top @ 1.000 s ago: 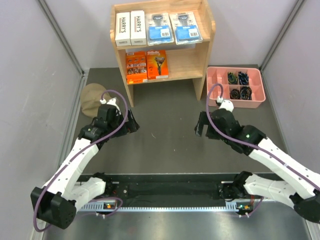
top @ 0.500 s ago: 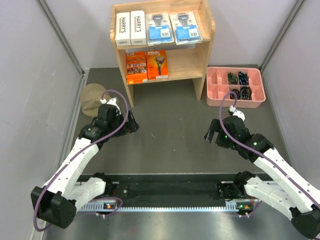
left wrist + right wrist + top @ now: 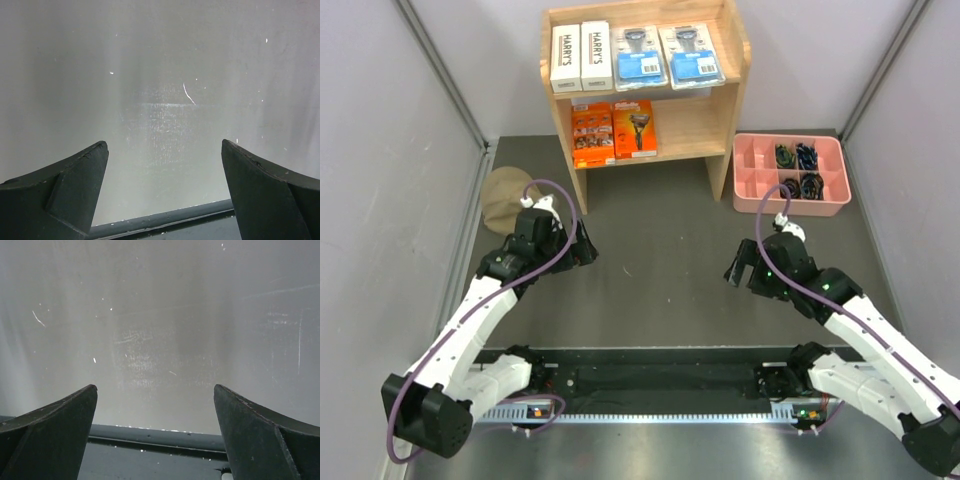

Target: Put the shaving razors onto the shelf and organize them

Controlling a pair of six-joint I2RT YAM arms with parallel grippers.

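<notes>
**Ana:** So, how were the arms posed?

**Ben:** Both were raised over the dark bench (image 3: 660, 300), angled inward from their bases at the near edge. The left arm ran up and forward, and the left end effector (image 3: 584, 250) pointed right, on the near side of the shelf's left leg. The right arm mirrored it, and the right end effector (image 3: 734, 268) pointed left, on the near side of the pink tray (image 3: 750, 178).

**Ana:** Was either one holding anything?

**Ben:** No. In each wrist view the dark fingers (image 3: 75, 175) stood spread wide, with only scuffed grey surface between them. Both were empty.

**Ana:** And the razors?

**Ben:** All six lay on the light-wood shelf (image 3: 733, 70). On the top tier, two white HARRY'S boxes (image 3: 566, 58) sat side by side on the left, with two blue-labelled blister packs (image 3: 640, 58) to their right. Two orange packs (image 3: 591, 135) lay next to each other on the lower tier, towards its left end. Both end effectors were well apart from the shelf.
</notes>
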